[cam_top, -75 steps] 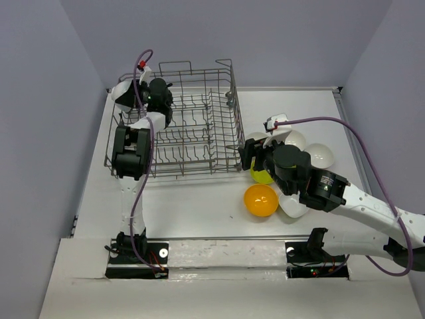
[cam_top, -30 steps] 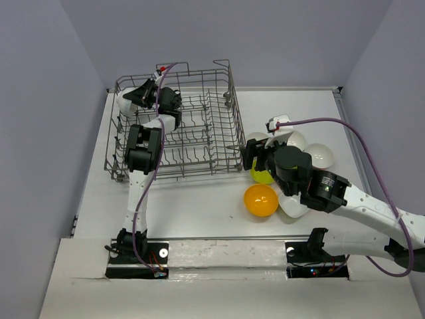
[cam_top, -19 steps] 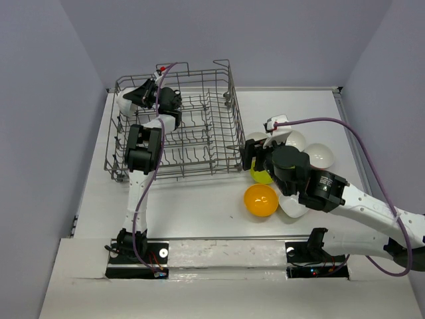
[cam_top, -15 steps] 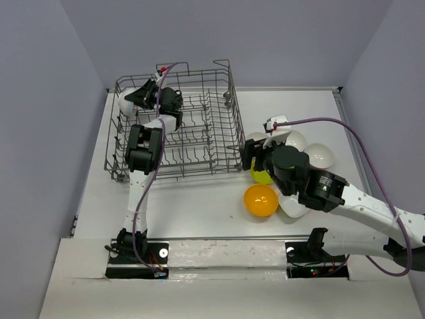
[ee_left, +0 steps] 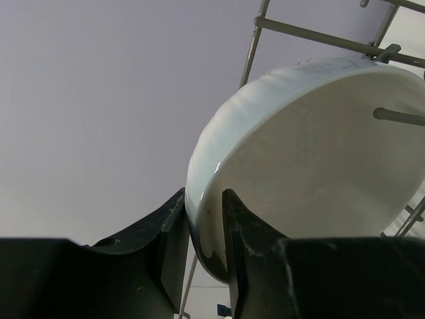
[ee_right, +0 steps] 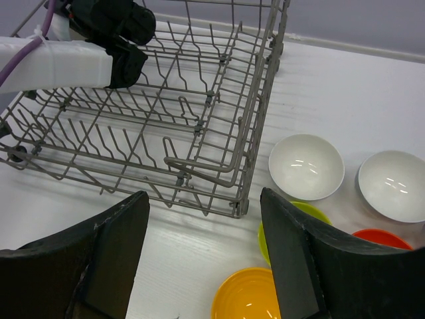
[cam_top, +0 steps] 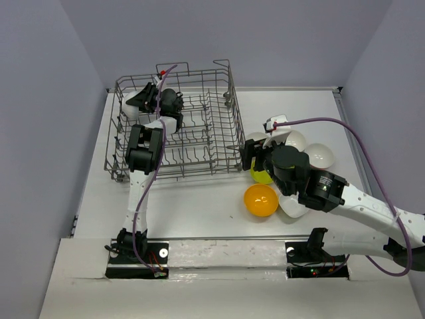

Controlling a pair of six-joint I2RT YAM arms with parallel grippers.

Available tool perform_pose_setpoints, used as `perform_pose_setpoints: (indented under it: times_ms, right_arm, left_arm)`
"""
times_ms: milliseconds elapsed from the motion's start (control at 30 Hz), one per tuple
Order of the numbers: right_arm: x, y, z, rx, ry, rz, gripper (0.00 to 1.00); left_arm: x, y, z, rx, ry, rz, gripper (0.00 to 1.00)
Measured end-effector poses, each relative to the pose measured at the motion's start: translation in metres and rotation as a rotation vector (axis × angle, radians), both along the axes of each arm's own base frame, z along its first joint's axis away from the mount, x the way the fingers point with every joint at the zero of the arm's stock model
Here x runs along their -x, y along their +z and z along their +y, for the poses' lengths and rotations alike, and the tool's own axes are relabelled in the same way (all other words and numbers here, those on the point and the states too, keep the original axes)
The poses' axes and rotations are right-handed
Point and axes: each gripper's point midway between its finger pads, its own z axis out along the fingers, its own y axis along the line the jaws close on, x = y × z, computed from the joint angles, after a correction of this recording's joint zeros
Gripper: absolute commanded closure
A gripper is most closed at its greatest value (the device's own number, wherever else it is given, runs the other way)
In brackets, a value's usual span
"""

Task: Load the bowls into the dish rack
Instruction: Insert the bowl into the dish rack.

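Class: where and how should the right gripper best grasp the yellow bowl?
Probably pinch the rim on its left side, coming straight down, one finger inside, one outside. The yellow bowl sits mouth up; the green bowl and a white bowl crowd its other sides.

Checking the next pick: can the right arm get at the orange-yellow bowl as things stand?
Probably yes: the right fingers stand open close by, and the orange-yellow bowl sits face up with nothing over it.
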Motion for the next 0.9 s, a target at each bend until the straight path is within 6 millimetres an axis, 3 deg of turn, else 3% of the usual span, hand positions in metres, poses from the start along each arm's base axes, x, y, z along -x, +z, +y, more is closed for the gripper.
perform_pose_setpoints:
  times_ms: [733,900]
  right_arm:
    - [0.0,0.0,0.0,0.004,0.001,-0.001,0.27]
    - [0.0,0.0,0.0,0.008,0.002,-0.003,0.27]
  left_arm:
    - [0.003,-0.011,0.0,0.012,0.009,-0.016,0.38]
    - [0.004,-0.013,0.0,0.014,0.009,-0.024,0.25]
